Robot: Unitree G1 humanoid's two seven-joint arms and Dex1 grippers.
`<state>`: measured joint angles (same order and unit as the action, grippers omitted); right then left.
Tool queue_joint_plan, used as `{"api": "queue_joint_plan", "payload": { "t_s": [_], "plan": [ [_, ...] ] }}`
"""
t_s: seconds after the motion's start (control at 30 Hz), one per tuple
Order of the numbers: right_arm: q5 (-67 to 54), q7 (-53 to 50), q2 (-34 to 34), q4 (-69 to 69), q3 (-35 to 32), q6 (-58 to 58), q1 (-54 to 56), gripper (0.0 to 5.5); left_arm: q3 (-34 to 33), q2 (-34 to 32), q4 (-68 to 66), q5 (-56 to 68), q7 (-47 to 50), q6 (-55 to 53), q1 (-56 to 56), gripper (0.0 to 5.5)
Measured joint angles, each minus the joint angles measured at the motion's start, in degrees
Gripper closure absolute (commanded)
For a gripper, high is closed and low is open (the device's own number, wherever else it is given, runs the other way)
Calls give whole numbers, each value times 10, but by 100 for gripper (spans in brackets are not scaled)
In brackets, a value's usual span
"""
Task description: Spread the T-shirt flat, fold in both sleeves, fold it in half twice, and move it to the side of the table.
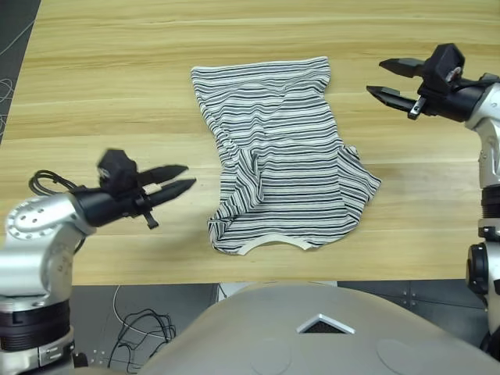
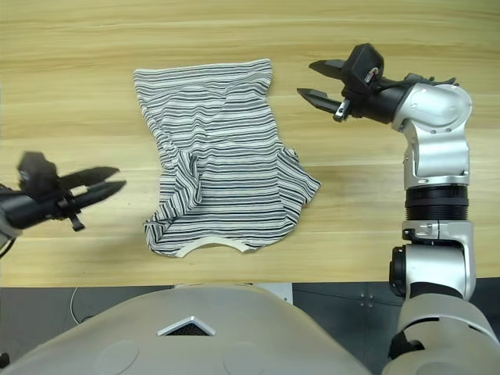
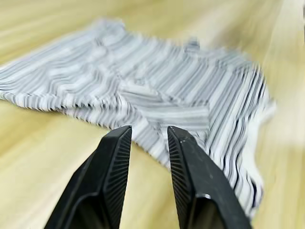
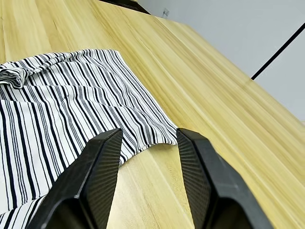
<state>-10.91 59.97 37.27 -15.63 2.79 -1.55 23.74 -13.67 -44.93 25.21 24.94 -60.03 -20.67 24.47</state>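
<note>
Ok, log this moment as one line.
black-and-white striped T-shirt: rumpled, unfolded, on wooden table | left gripper: jaws open, empty | right gripper: jaws open, empty

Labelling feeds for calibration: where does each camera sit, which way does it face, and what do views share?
Left eye view: on the head, facing forward and down at the black-and-white striped T-shirt on the light wooden table; left gripper and right gripper show.
Right eye view: head's other eye, same scene, both grippers.
Left wrist view: on left wrist, looking past its open fingers at the T-shirt.
Right wrist view: on right wrist, between open fingers, at the T-shirt's corner.
All four share the T-shirt.
</note>
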Motion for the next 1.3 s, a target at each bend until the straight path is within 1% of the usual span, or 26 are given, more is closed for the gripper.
{"api": "queue_joint_plan", "payload": {
  "t_s": [0.07,0.13,0.47,0.57,0.87,1.13,1.3],
  "plan": [
    [0,2,0,7,0,0,-3,341,32,-4,-3,-76,12,60,16,411],
    [0,2,0,14,0,0,-5,341,46,-5,-10,-109,19,94,25,411],
    [1,2,-2,21,6,0,-14,341,52,-5,-49,-146,29,155,30,411],
    [1,2,-2,21,6,0,-16,341,78,-4,-49,-165,30,171,44,411],
    [1,1,-7,22,7,-1,-20,341,117,-2,-45,-173,30,178,40,411],
    [1,0,-11,22,9,-1,-22,341,141,-1,2,-170,31,163,41,411],
    [1,-1,-11,22,9,-1,-23,341,168,-6,16,-179,30,161,48,411]
  ]
}}
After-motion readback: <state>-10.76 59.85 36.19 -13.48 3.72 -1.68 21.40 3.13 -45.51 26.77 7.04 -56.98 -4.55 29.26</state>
